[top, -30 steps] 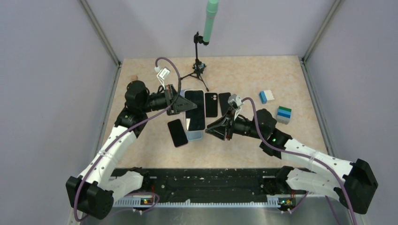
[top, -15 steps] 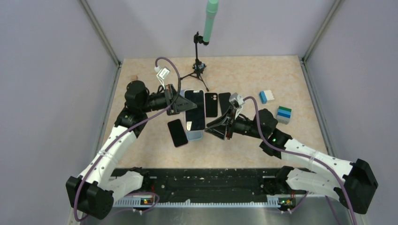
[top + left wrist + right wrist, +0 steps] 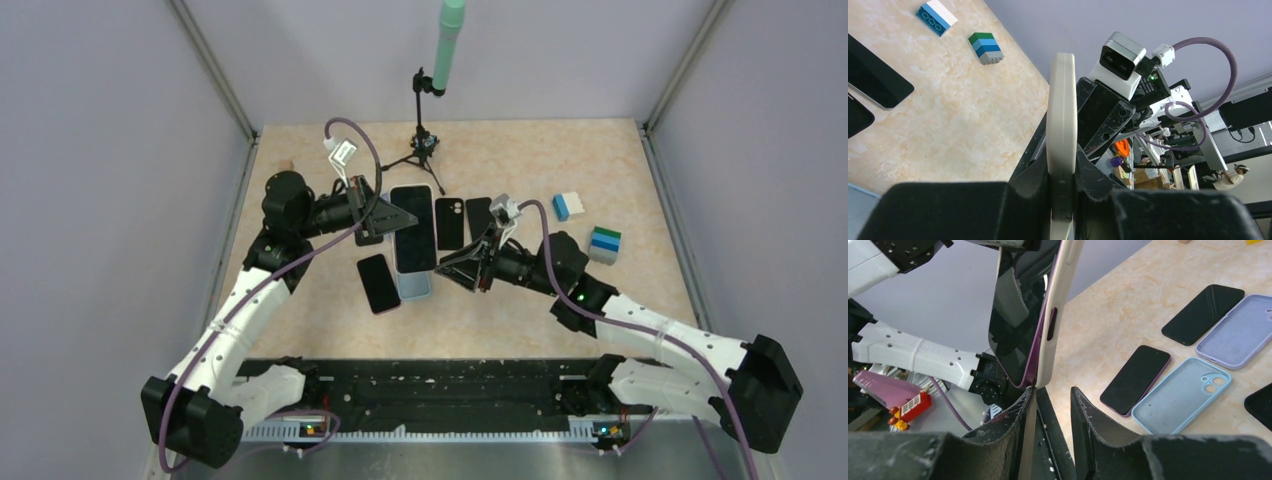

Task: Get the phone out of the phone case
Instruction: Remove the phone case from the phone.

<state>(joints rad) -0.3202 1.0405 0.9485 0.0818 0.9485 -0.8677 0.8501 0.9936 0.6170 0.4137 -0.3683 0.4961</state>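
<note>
Grip matters most here: your left gripper [image 3: 1063, 167] is pressed together on the phone case [image 3: 1062, 100], with a finger on either face. It holds the case lifted clear of the worktop [image 3: 560, 320], above the middle and slightly toward the left edge. That lift looks deliberate, since it leaves the lower rim free for your other arm to reach.

The phone [image 3: 1013, 315] sits inside the cream shell with its dark screen and purple side showing, and I judge it is not yet out. A gap may be opening at the bottom corner, but I can't tell for sure.

Your right gripper [image 3: 1053, 390] has its fingers spread with nothing between them. One fingertip [image 3: 1029, 396] sits right at that bottom corner where phone meets case, which suggests it is placed to pry rather than pinch.

Down on the worktop near its middle lie a light blue case [image 3: 1183, 395], a lilac case [image 3: 1243, 330] and a loose phone [image 3: 1135, 380], all well apart from the held one.
</note>
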